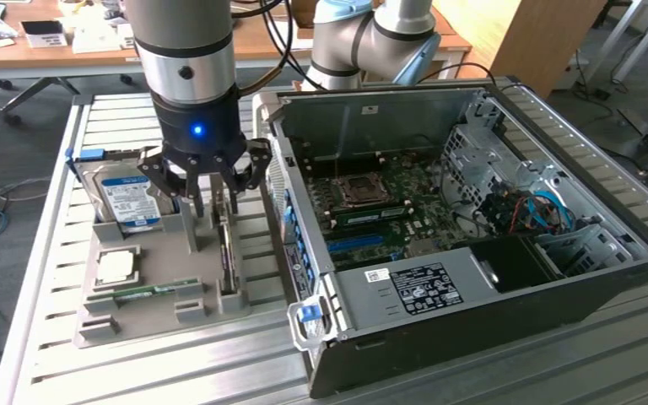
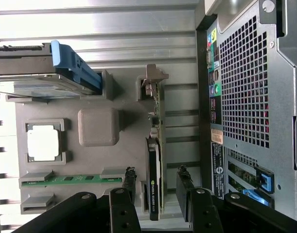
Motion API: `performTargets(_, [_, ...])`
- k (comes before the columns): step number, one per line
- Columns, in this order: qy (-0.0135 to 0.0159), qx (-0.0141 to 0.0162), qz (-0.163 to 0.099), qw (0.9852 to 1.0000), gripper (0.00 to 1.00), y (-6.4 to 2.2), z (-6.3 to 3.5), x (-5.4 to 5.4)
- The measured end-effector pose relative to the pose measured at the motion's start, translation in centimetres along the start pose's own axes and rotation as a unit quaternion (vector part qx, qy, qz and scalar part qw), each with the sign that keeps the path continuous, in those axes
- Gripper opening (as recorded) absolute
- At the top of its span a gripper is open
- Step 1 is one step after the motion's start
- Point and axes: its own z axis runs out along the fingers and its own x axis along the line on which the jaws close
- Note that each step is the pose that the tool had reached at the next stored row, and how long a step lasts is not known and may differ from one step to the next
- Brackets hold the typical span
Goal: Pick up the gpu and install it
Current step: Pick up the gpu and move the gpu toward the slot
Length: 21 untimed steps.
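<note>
The gpu [image 2: 155,187], a thin green circuit board with a black fan cover and a silver end bracket, stands on edge in a slot of the grey moulded holder [image 2: 97,127] on the slatted metal table [image 1: 144,371]. The jaws hang released, one on either side of it. It looks light, stiff and fragile, so it is probably best pinched gently across its flat faces.

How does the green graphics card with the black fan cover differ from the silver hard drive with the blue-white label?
The green-and-black gpu stands on its thin edge; the silver hard drive leans, label showing. The gpu sits inside the open gripper; the hard drive is apart from it. Both rest in the grey holder.
</note>
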Motion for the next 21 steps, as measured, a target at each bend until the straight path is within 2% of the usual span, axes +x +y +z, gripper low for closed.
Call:
performTargets(5, [-0.0002,-0.0001,0.0,1.0,0.47,0.0,0.07,0.0])
performTargets(12, [-0.0001,0.0018,0.0,1.0,0.47,-0.04,0.89,0.02])
performTargets(21, [-0.0002,0.0021,0.0,1.0,0.47,-0.25,0.94,0.01])
